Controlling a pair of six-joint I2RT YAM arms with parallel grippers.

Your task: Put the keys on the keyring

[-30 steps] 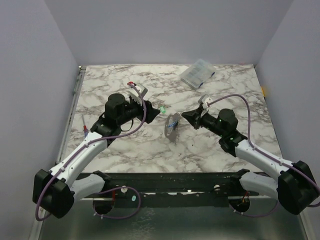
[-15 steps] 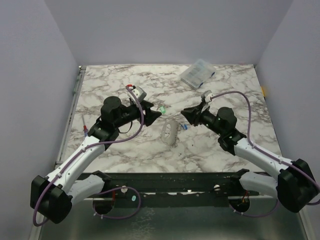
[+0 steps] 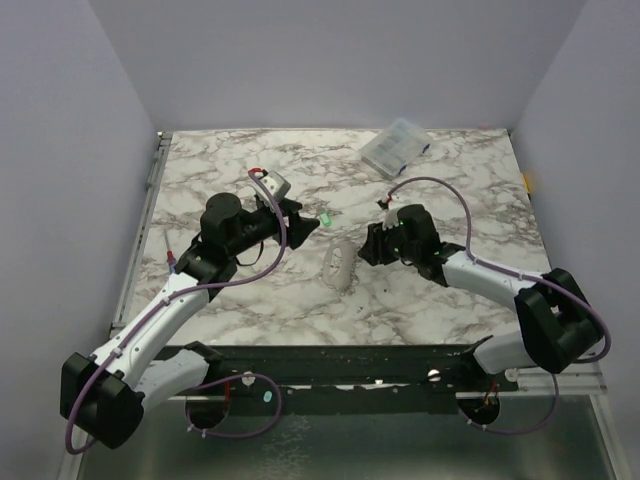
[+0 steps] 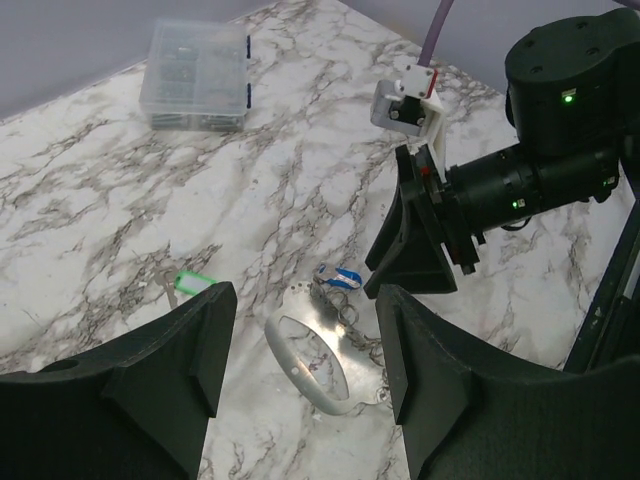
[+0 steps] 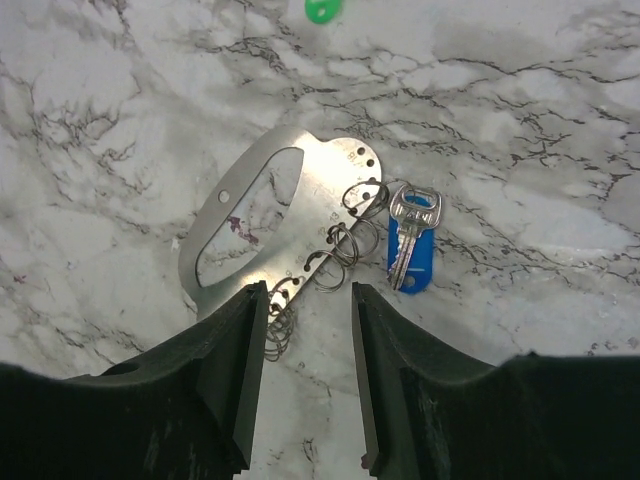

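Observation:
The keyring (image 5: 262,228) is a flat silvery plate with an oval cut-out and several wire rings (image 5: 343,243) along one edge. It lies flat on the marble, and it also shows in the top view (image 3: 340,265) and the left wrist view (image 4: 318,352). The blue key (image 5: 412,243) lies beside the rings; I cannot tell if it is threaded on one. It also shows in the left wrist view (image 4: 340,277). The green key (image 3: 325,218) lies apart, further back (image 4: 190,283). My right gripper (image 5: 307,300) is open and empty just above the rings. My left gripper (image 4: 305,310) is open and empty, left of the keyring.
A clear plastic compartment box (image 3: 394,147) stands at the back right of the marble table (image 3: 230,300). The two grippers (image 3: 303,227) (image 3: 366,247) face each other closely across the keyring. Grey walls enclose the table on three sides.
The keyring went from tilted up between the grippers to lying flat. My right gripper has moved down over the rings and the blue key. My left gripper has barely moved.

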